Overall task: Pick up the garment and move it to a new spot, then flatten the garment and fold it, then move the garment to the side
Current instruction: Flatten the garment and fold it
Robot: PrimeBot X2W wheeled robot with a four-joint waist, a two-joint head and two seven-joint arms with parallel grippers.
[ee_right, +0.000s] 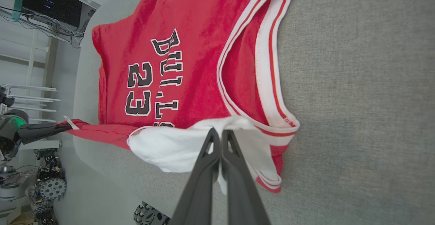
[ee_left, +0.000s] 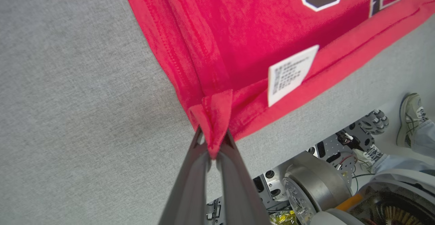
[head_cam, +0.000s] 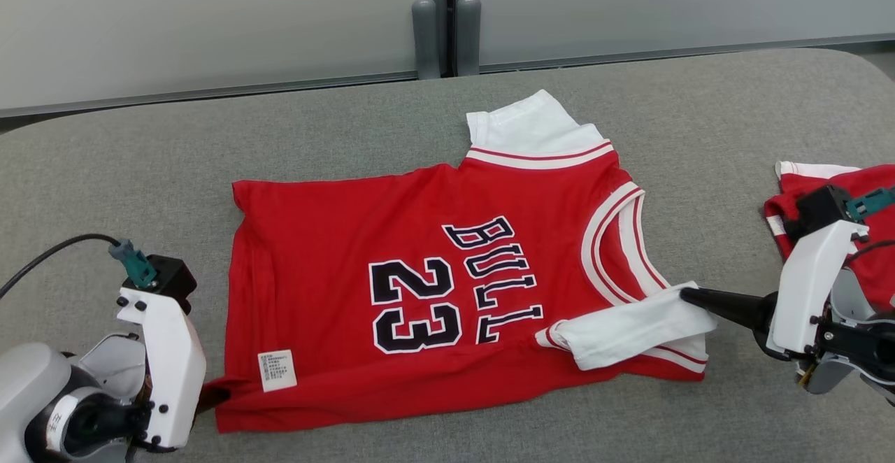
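A red jersey (head_cam: 419,239) with black "BULLS 23" lettering and white sleeves lies spread on the grey table, its collar toward the right. My left gripper (ee_left: 212,140) is shut on the jersey's (ee_left: 238,41) near hem corner, which bunches up between the fingers. In the head view that corner sits at the lower left beside my left gripper (head_cam: 206,396). My right gripper (head_cam: 689,296) is shut on the folded-over white sleeve (head_cam: 629,330) at the jersey's near right. The right wrist view has the fingertips of my right gripper (ee_right: 220,135) pinching that white sleeve (ee_right: 170,146) cloth.
A second red-and-white garment (head_cam: 867,190) lies at the table's right edge behind my right arm. The table's (head_cam: 140,169) near edge runs just below the jersey. Past it, in the left wrist view, are the robot base (ee_left: 316,184) and a person's shoe (ee_left: 409,116).
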